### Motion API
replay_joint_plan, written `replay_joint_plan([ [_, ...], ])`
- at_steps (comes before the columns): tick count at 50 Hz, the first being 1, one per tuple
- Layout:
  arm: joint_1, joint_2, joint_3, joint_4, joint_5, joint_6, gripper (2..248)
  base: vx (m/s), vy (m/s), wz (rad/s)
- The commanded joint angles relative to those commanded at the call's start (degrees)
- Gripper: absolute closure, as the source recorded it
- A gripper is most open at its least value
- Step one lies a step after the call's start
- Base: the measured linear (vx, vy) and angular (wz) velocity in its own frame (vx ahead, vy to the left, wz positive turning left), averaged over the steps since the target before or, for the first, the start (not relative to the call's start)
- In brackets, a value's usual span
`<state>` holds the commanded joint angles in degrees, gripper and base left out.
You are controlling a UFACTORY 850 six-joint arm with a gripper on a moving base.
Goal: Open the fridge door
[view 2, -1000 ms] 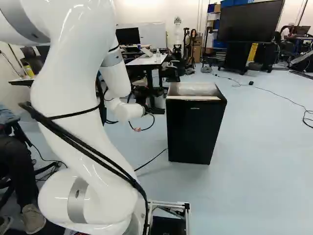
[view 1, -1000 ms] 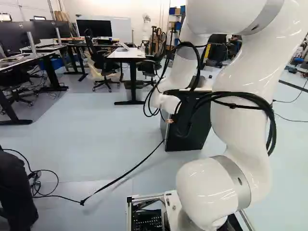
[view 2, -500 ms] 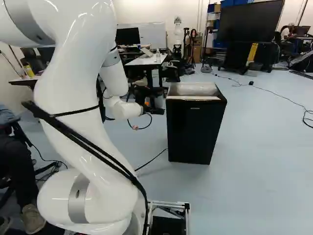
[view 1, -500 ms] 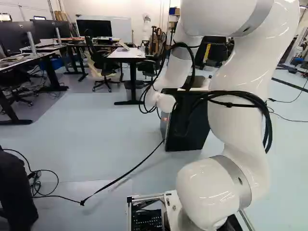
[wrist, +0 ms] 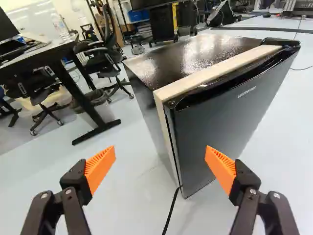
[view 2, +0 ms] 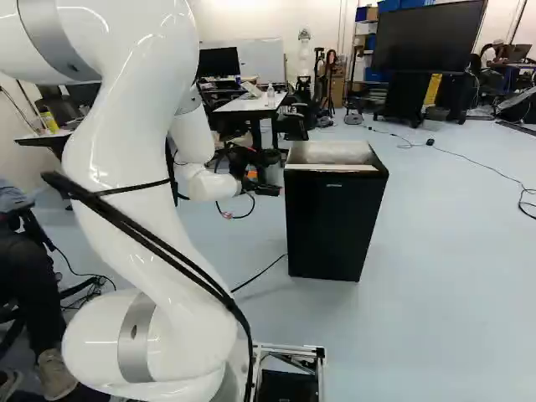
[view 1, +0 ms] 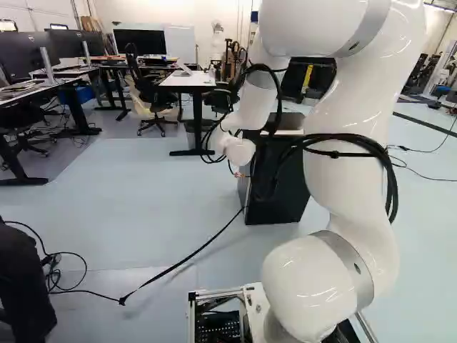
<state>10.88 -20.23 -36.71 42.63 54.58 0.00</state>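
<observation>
The small black fridge (view 2: 335,219) stands on the floor ahead of the arm, its door (wrist: 227,125) closed, with a pale strip along the top behind the door. In the right base view my gripper (view 2: 261,188) is just to the left of the fridge's upper part. Seen from the wrist, the gripper (wrist: 160,169) has its orange-padded fingers wide apart with nothing gripped between them. The door's side edge lies ahead between the two fingers, and one finger overlaps the door front in that view. Contact is not visible.
A white-topped desk (view 1: 187,80) and office chairs (view 1: 148,89) stand beyond the fridge. One black cable (view 1: 187,259) runs across the floor to the fridge. A seated person's leg (view 2: 33,289) is near the arm's left side. Another robot (view 2: 304,57) stands at the back.
The arm has shifted slightly leftward in the left base view, and the gripper is still in sight beside the fridge in the right base view. Base and fridge have not moved.
</observation>
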Motion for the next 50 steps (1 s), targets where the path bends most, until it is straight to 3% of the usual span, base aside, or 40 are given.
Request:
replay_joint_plan([
  [18, 2.1, -1.4, -1.2, 6.2, 2.3, 0.0, 3, 0.000, 0.000, 0.000],
  [50, 5.0, -8.9, -5.5, 14.2, 8.6, 0.0, 3, 0.000, 0.000, 0.000],
])
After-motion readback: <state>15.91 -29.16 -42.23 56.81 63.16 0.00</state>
